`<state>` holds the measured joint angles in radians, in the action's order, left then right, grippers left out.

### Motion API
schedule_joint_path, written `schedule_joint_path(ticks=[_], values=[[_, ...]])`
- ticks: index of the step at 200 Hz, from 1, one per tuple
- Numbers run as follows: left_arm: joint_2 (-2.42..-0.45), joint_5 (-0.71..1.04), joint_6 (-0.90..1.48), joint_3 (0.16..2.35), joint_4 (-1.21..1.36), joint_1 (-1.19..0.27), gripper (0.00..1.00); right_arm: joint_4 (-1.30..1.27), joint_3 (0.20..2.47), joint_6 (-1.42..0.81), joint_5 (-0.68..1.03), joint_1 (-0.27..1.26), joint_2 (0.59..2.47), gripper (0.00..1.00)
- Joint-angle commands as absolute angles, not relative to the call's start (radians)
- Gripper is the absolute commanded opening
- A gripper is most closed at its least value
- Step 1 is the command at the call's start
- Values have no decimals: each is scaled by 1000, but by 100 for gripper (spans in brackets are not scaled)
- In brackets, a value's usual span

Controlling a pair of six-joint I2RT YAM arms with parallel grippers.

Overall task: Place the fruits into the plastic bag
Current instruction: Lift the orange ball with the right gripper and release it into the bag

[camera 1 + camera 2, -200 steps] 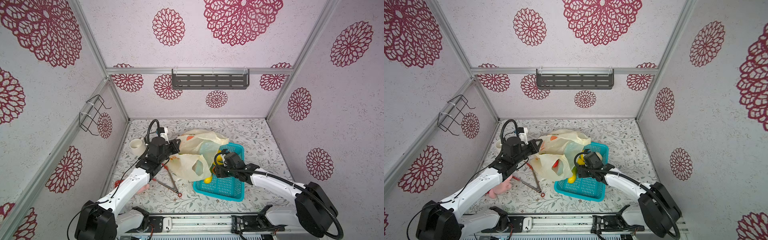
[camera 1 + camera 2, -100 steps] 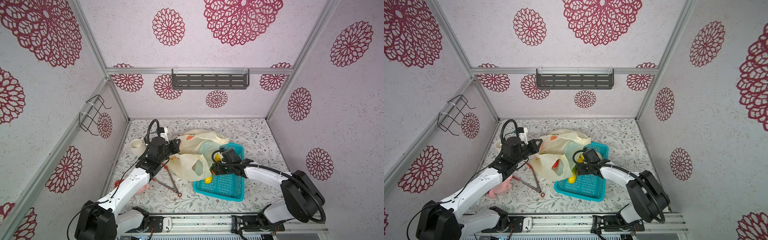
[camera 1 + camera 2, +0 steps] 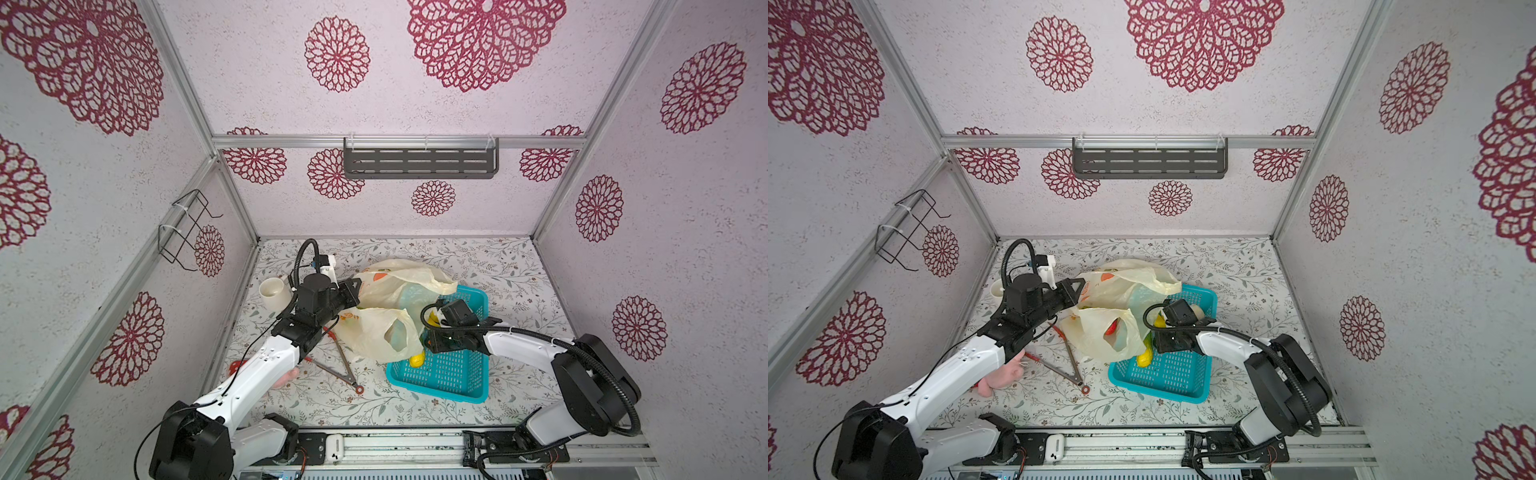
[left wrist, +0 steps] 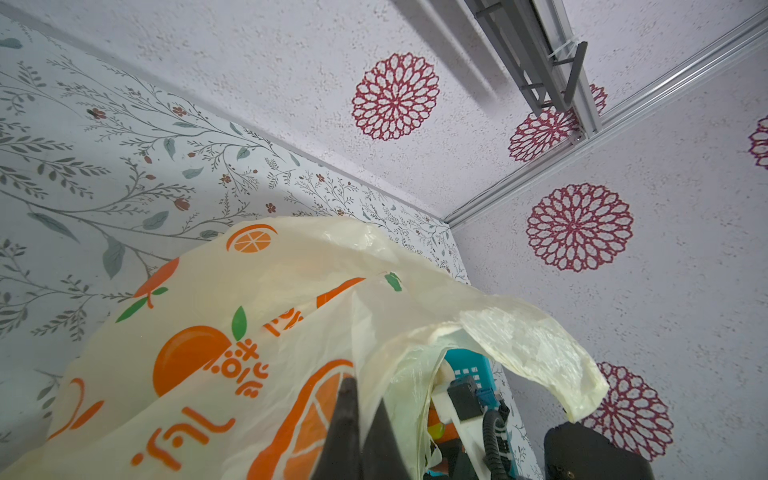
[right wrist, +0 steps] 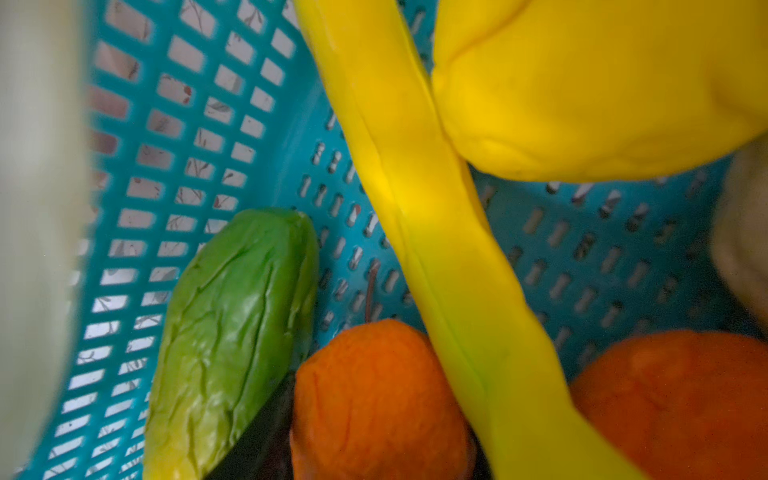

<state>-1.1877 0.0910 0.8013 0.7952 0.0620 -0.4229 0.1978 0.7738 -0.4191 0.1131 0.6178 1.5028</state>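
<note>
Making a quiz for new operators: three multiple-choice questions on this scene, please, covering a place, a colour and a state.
1. Where is the green fruit? A in the bag; B in the basket; C in the left pincer.
2. What colour is the basket? A turquoise; B red; C white.
3. The left pincer is: A wide open; B shut on the bag's edge; C shut on the green fruit.
Key: 1 B, it lies on the basket's slotted floor; 2 A, its walls show turquoise; 3 B, the left wrist view shows plastic pinched in it.
</note>
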Motion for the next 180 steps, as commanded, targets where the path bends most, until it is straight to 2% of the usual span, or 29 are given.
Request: schedule_joint_path(ticks=[1,43,75,107,180], values=[[-1177,82,800,790,72,-428,0,219,784,-425,111,614,1405,47],[-1183,91,795,792,74,-429,0,261,820,-402,138,614,1239,46],[-1188,99,793,792,78,-430,0,233,877,-383,200,613,1193,47],[-1186,103,791,790,80,-429,0,138,949,-391,251,617,1283,47],[-1174,94,791,795,71,-432,0,0,1149,-399,243,671,1557,49]])
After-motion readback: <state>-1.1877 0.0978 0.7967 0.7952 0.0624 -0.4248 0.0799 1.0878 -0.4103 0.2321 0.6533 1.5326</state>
